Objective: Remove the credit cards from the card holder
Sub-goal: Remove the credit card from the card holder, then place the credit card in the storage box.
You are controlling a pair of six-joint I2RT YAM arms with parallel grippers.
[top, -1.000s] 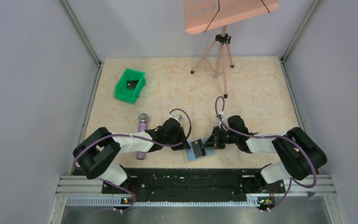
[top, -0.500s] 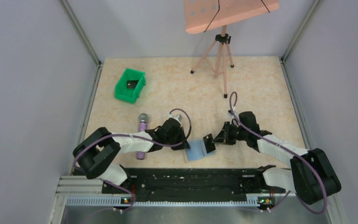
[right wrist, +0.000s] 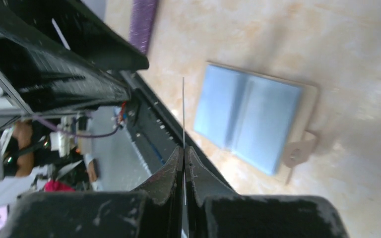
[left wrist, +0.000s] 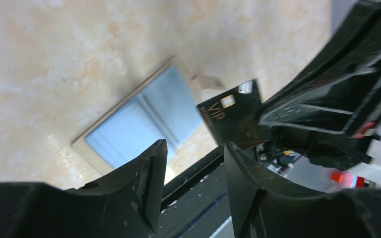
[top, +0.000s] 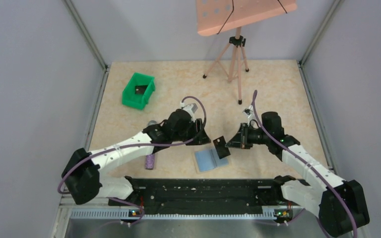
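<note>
Right fingers point(right wrist: 170, 174) tight on black card point(left wrist: 233, 121), clear of card holder point(right wrist: 248, 119); left fingers point(left wrist: 140, 184) apart, empty.

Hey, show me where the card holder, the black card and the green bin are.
card holder point(top: 206, 161): top view, blue inner panel.
black card point(left wrist: 234, 119): left wrist view, card face.
green bin point(top: 132, 100): top view, near outer wall.
</note>
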